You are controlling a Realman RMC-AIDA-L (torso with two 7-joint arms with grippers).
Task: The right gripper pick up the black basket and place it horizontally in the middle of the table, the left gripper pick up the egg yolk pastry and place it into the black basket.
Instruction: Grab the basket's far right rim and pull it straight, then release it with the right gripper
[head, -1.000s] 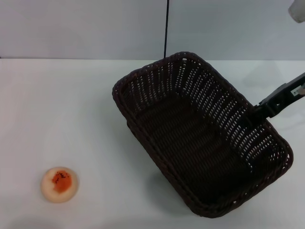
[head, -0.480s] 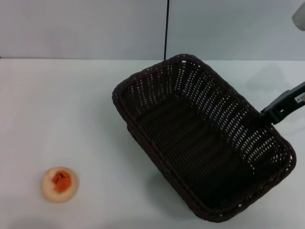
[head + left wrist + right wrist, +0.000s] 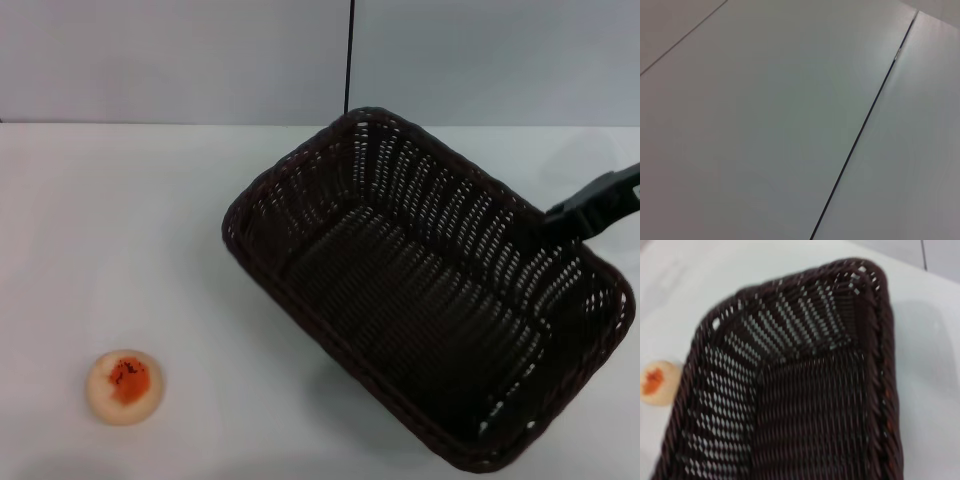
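Observation:
The black basket point(image 3: 400, 300) is empty and lies skewed across the right half of the white table point(image 3: 120, 220). My right gripper point(image 3: 562, 222) comes in from the right edge and is shut on the basket's far right rim, holding it tilted. The right wrist view looks into the basket point(image 3: 805, 405) from that rim. The egg yolk pastry point(image 3: 124, 386) sits on the table at the near left, well apart from the basket; it also shows in the right wrist view point(image 3: 657, 382). My left gripper is out of view, and its wrist view shows only pale panels.
A grey wall point(image 3: 200, 60) with a thin black vertical seam point(image 3: 349, 55) stands behind the table. White tabletop lies between the pastry and the basket.
The basket has swung with my right gripper on its rim; its left corner is farther left and its near corner lower in view. The pastry has not moved.

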